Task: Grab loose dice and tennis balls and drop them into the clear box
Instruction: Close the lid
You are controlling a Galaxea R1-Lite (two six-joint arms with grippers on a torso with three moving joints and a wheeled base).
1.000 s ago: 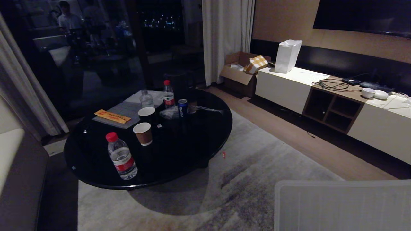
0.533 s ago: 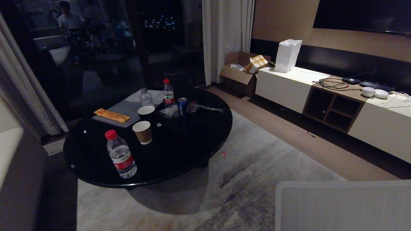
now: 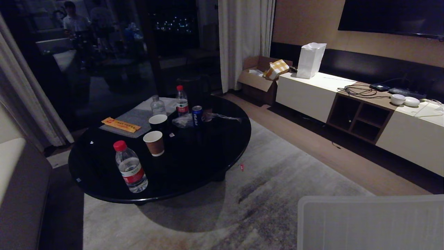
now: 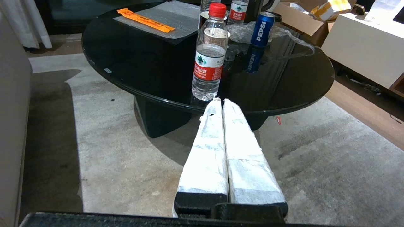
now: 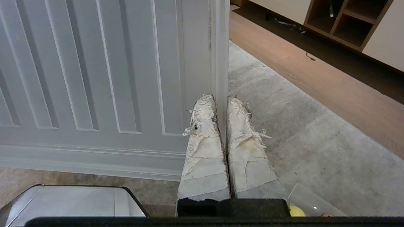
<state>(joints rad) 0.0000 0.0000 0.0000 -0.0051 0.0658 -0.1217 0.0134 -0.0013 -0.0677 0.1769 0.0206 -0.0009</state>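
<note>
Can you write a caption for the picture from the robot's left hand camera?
Shut left gripper points at a round black table holding a red-capped water bottle and a Pepsi can.

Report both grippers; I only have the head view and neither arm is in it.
Observer: The left gripper is shut and empty, pointing toward the bottle near the rim of the table.
Operator: Now the right one.
Observer: The right gripper is shut too, holding nothing, its tips at the edge of the ribbed lid, above the rug.
Operator: Find me a ball.
Observer: Only a yellow sliver behind clear plastic, at the edge of the right wrist view; too little shows to say what it is.
</note>
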